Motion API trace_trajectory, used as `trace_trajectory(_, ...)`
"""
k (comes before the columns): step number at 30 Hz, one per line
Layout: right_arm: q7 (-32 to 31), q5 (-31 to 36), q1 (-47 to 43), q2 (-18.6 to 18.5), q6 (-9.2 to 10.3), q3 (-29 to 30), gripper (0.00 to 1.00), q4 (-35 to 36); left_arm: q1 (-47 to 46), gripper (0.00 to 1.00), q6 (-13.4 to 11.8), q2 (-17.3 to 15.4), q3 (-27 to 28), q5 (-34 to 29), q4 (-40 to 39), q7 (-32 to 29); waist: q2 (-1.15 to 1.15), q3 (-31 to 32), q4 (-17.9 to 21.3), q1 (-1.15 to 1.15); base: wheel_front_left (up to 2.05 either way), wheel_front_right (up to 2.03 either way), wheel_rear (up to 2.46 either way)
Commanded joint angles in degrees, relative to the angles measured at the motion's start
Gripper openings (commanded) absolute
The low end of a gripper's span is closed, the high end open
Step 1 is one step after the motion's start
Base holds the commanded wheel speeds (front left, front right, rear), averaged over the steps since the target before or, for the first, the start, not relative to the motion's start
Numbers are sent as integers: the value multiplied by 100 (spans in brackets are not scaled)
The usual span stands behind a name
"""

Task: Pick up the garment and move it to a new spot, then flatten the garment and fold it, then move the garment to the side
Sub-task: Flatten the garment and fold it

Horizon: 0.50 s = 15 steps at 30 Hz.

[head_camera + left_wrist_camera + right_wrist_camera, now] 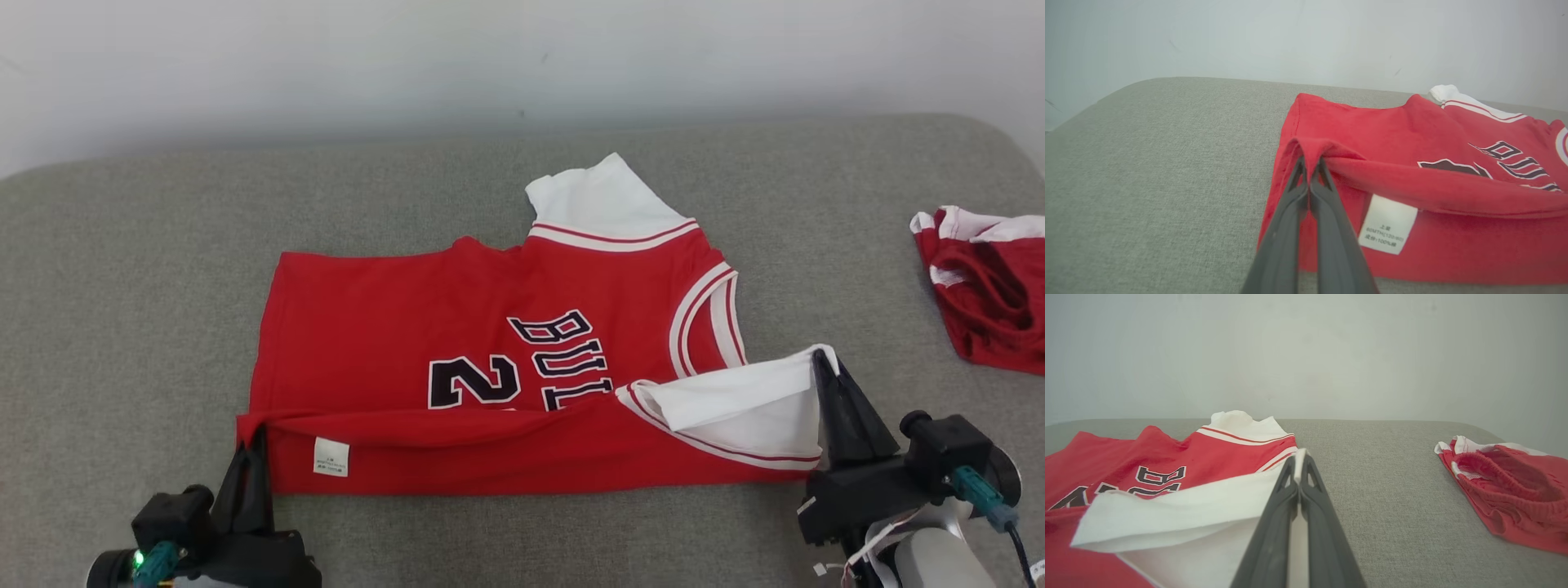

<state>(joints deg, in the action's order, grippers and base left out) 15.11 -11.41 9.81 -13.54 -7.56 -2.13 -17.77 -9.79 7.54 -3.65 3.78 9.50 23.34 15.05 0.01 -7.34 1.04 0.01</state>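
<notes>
The left pincer (pixel 260 431) was clamped on the hem corner of the red, white-trimmed fabric basketball jersey (pixel 392 343) lying midway on the grey cloth tabletop (pixel 122 286); the right pincer (pixel 820 357) pinched its white sleeve (pixel 735 404). Unequal pulls could slip a corner, skewing the fold.
</notes>
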Motion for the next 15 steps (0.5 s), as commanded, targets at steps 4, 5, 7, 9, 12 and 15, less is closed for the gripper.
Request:
trace_trajectory(4,-2,106,376,-13,18,90,0,-300,-346,0,-11,-8,-49,-100,175,16,-1,-429,-140,-1,0,0,0)
trace_trajectory(5,-2,118,437,1,18,105,0,-348,-388,0,-11,-8,-53,-110,214,16,-1,-471,-144,-1,0,0,0)
trace_trajectory(7,-2,143,535,28,18,138,0,-451,-471,0,-11,-10,-59,-123,277,16,-1,-529,-150,-1,0,0,0)
trace_trajectory(9,-2,148,572,37,18,150,0,-485,-500,0,-12,-11,-67,-137,309,16,-1,-553,-153,-1,0,0,0)
trace_trajectory(12,-2,190,678,60,18,163,0,-574,-601,0,-11,-28,-51,-175,406,16,-1,-626,-148,-1,0,0,0)
trace_trajectory(15,-2,214,785,89,19,183,0,-658,-680,0,-11,-27,-54,-188,452,16,-1,-689,-148,-1,0,0,0)
